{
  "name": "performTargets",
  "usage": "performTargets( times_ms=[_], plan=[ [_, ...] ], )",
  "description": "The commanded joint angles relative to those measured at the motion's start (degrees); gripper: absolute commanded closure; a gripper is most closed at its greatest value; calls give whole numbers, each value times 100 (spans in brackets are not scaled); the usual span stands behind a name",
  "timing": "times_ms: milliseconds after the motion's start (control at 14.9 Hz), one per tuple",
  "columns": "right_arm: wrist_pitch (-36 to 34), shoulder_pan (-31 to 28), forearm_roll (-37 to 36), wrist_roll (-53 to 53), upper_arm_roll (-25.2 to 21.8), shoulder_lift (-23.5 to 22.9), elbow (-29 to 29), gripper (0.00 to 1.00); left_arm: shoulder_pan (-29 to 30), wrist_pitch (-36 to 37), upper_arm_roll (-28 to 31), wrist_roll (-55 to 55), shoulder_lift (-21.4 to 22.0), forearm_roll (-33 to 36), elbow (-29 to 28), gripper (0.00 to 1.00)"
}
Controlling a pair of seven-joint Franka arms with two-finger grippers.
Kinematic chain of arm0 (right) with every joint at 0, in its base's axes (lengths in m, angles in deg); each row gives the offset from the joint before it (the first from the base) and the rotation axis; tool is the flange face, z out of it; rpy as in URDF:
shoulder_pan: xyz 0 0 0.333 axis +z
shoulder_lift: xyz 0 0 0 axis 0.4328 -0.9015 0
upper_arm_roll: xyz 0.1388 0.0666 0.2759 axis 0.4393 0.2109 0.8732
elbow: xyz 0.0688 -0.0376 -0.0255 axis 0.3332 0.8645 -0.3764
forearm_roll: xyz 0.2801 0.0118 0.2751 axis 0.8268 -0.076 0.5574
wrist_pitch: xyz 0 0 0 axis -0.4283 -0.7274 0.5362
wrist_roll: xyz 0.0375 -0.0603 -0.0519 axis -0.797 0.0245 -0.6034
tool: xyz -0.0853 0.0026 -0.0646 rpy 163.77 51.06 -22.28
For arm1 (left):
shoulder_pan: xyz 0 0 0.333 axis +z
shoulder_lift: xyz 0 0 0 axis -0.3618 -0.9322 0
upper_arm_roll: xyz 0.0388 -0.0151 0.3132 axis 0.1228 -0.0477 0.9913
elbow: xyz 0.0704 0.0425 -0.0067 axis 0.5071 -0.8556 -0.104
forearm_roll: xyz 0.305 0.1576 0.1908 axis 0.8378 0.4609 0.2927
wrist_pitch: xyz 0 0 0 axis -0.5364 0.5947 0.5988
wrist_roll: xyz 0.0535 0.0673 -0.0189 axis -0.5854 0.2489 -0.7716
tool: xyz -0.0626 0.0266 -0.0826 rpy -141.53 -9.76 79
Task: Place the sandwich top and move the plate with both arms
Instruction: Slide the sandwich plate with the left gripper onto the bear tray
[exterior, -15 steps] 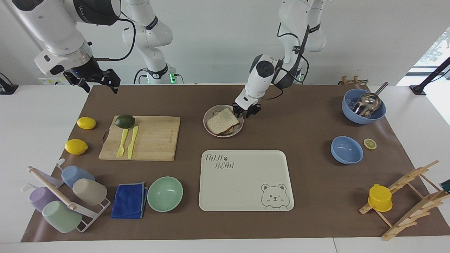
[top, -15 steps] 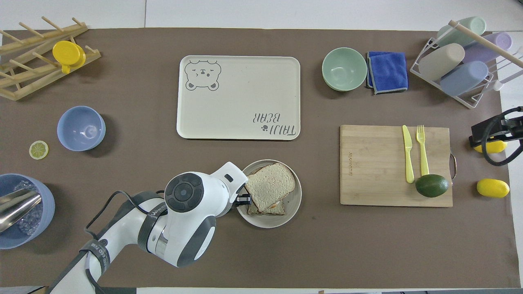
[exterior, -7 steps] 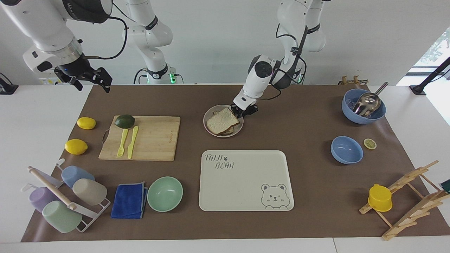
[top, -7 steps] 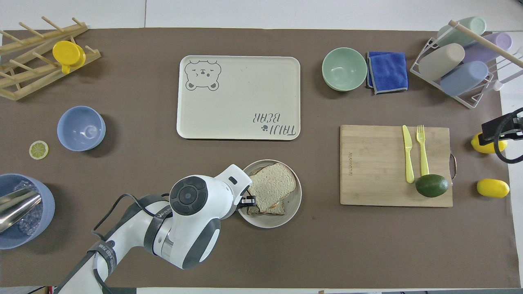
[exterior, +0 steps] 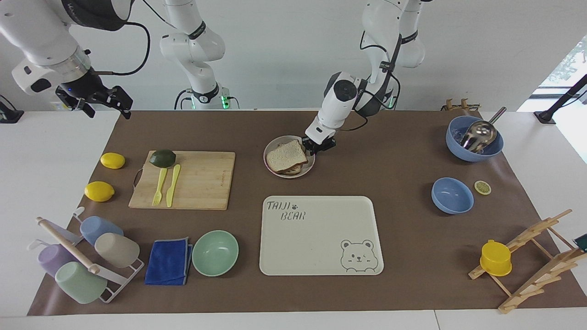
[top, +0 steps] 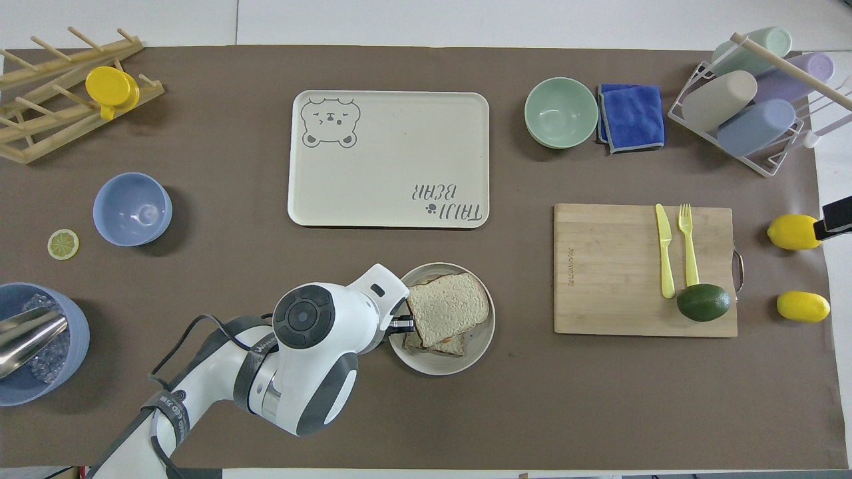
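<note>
The sandwich top (exterior: 286, 156) (top: 447, 306), a plain bread slice, lies on the stacked sandwich on the small round plate (exterior: 306, 170) (top: 476, 346). My left gripper (exterior: 316, 147) (top: 401, 324) is low at the plate's rim, on the side toward the left arm's end, and is shut on that rim. Its wrist hides part of the rim in the overhead view. My right gripper (exterior: 109, 110) hangs open and high over the mat's corner at the right arm's end, holding nothing. Only its tip (top: 837, 218) shows in the overhead view.
The cream bear tray (exterior: 321, 238) lies farther from the robots than the plate. A cutting board (exterior: 197, 181) with an avocado, a fork and a knife sits toward the right arm's end, with two lemons (exterior: 112, 160) beside it. A mint bowl (exterior: 215, 253), blue bowls (exterior: 452, 195) and racks also stand around.
My left gripper closed on the plate's rim, and the plate with the sandwich shifted slightly. My right gripper rose and drew back toward the right arm's end.
</note>
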State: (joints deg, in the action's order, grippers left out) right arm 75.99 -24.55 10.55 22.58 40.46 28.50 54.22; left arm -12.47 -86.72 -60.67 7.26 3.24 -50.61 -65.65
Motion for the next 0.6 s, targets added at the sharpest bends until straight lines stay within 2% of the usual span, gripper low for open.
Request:
performTargets(
  times_ms=[0,134,335,536],
  plan=[
    [-40,13,122,-123,35,14,-44,0,168,130,38,65,3,-125,26,100],
    [-23,13,130,-158,0,14,-44,0,352,585,38,153,38,-248,333,100],
    [-58,13,157,-202,-79,14,-123,0,844,1517,38,171,38,-415,1167,100],
    [-75,66,183,-149,-44,14,-123,0,1082,1774,56,215,-93,-460,1791,100]
  ],
)
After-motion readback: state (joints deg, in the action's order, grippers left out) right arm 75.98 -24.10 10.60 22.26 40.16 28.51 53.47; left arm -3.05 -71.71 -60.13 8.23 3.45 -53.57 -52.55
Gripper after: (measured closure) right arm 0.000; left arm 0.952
